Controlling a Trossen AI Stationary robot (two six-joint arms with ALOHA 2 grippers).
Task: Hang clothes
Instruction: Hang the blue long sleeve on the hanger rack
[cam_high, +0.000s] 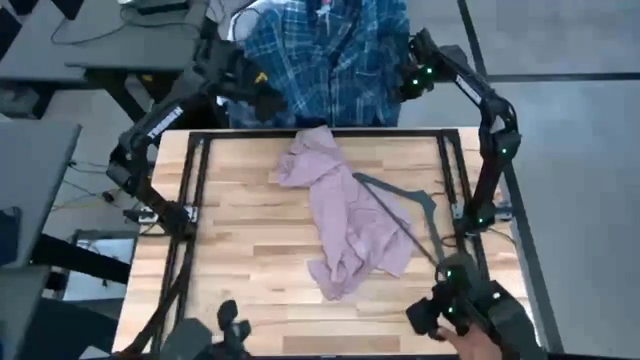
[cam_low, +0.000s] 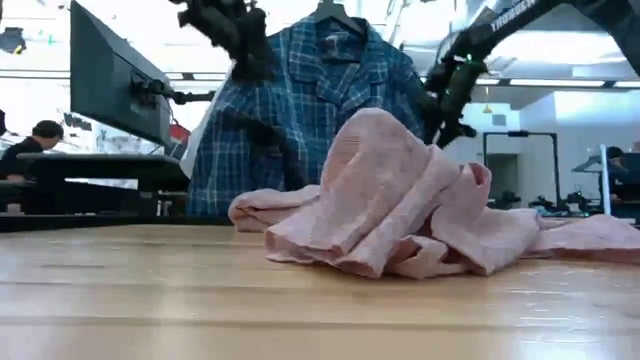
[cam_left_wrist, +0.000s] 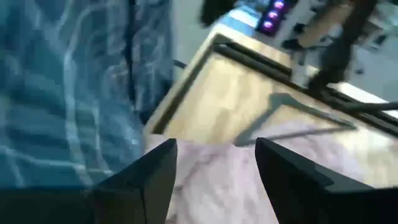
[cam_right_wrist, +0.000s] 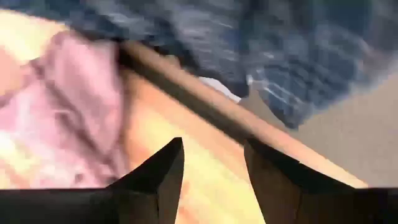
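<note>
A dusty pink shirt lies crumpled on the middle of the wooden table, its bulk resting on the tabletop. A thin dark wire hanger lies on the table beside it, on the right. Beyond the far edge a blue-and-white plaid shirt hangs by its collar from a dark hanger. My left gripper is open, in the air at the plaid shirt's left side, above the pink shirt's far end. My right gripper is open at the plaid shirt's right side, over the table's far edge.
A black frame runs around the tabletop. A strip of white cloth shows behind the plaid shirt's left side. Dark devices with green lights and a person's hand sit at the near right corner. Bare wood lies left of the pink shirt.
</note>
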